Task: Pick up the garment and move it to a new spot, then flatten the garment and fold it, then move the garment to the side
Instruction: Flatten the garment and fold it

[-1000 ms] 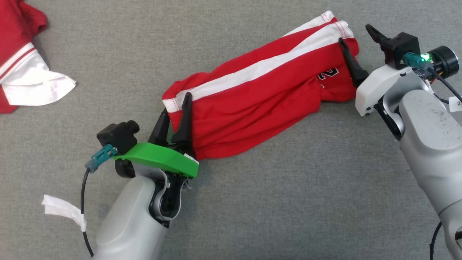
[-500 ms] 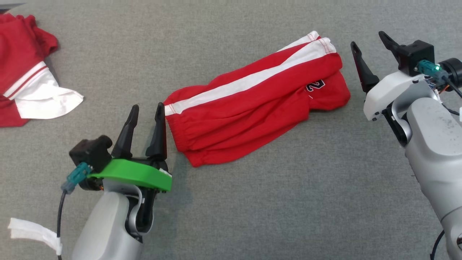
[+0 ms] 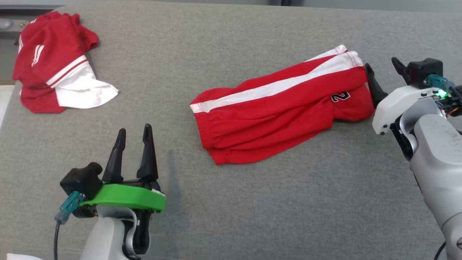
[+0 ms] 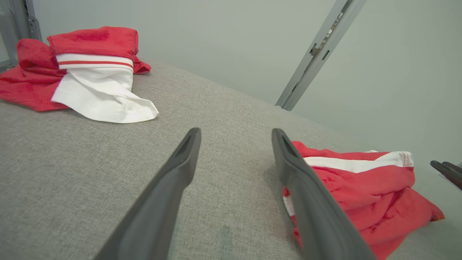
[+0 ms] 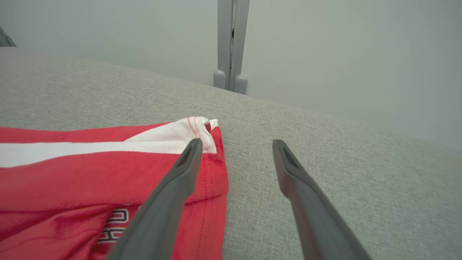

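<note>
The garment (image 3: 281, 108), red shorts with a white side stripe and a printed number, lies folded in a long band on the grey fabric surface (image 3: 252, 209). My left gripper (image 3: 134, 128) stands open, with nothing between its fingers, a short way left of the garment's waistband end. My right gripper (image 3: 380, 63) is open at the other end, its left finger (image 3: 373, 85) beside the hem. In the left wrist view the garment (image 4: 361, 180) lies right of my open gripper (image 4: 236, 130). In the right wrist view the hem (image 5: 213, 169) sits under the left finger of the open gripper (image 5: 237, 141).
A second red and white garment (image 3: 54, 83) lies crumpled at the far left corner, also in the left wrist view (image 4: 83, 72). The surface's far edge runs along the top (image 3: 216, 3). A grey post (image 5: 231, 43) stands behind it.
My left gripper has opened, let go of the garment's end and drawn back to the left. The right gripper has stayed open by the garment's hem. The head camera has also shifted.
</note>
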`<state>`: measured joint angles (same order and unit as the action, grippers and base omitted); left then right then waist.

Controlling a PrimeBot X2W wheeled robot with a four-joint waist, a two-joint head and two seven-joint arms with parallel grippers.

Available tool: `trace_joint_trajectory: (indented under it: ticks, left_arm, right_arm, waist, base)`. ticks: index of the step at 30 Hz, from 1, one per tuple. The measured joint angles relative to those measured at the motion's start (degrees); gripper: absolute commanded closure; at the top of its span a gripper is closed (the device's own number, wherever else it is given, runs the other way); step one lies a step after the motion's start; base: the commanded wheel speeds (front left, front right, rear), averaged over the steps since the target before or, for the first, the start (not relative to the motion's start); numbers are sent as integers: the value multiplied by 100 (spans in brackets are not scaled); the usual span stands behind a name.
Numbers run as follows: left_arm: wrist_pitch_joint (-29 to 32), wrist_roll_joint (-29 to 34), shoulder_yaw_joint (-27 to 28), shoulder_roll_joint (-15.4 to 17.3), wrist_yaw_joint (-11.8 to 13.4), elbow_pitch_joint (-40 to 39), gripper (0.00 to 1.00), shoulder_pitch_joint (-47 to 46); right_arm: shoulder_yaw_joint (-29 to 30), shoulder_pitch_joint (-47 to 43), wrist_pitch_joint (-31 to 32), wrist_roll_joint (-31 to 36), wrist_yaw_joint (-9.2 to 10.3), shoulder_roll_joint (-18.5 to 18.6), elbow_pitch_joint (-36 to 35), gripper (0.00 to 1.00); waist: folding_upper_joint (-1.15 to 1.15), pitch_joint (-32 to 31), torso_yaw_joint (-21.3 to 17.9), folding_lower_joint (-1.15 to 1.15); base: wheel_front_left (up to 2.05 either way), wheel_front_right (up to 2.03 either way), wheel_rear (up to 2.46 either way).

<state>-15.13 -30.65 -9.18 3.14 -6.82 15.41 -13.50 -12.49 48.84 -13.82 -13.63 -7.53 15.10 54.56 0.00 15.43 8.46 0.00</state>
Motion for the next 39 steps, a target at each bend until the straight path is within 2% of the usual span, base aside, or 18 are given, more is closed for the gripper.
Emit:
trace_joint_trajectory:
  ticks: [7,14,15,16,17,19,20,30,35,39]
  left_arm:
    - [0,25,-96,-22,-24,-215,0,55]
    - [0,37,-192,-25,15,-326,0,57]
    - [0,37,-197,-25,21,-328,0,58]
    - [0,37,-200,-25,24,-327,0,60]
    - [0,42,-202,-25,27,-326,0,65]
    - [0,45,-202,-25,29,-316,0,83]
    - [0,49,-204,-25,29,-303,0,95]
    - [0,182,-179,-31,22,-213,0,175]
    - [0,247,-118,-32,9,-185,0,326]
    - [0,246,-123,-33,2,-180,0,382]
  right_arm:
    - [143,110,229,160,0,51,740,0]
    - [318,240,365,180,0,-74,1247,0]
    - [322,261,371,180,1,-96,1277,7]
    - [320,274,371,182,4,-122,1318,38]
    - [315,289,370,194,4,-148,1354,62]
    - [292,314,355,203,4,-215,1395,93]
    - [285,323,319,203,4,-257,1411,100]
    - [312,291,-43,186,0,-452,1365,100]
    - [698,-143,-113,42,0,-433,1080,100]
    - [1117,-649,-118,180,0,-413,522,100]
  waist:
    - [0,139,416,0]
    - [0,269,576,0]
    - [0,271,577,0]
    - [0,268,573,0]
    - [0,262,562,0]
    - [0,247,534,0]
    - [0,235,513,0]
    - [0,-17,161,0]
    - [0,-202,-164,0]
    - [0,-323,-449,0]
  base:
    - [0,0,0]
    - [0,0,0]
    - [0,0,0]
    - [0,0,0]
    - [0,0,0]
    - [0,0,0]
    - [0,0,0]
    - [0,0,0]
    - [0,0,0]
    - [0,0,0]
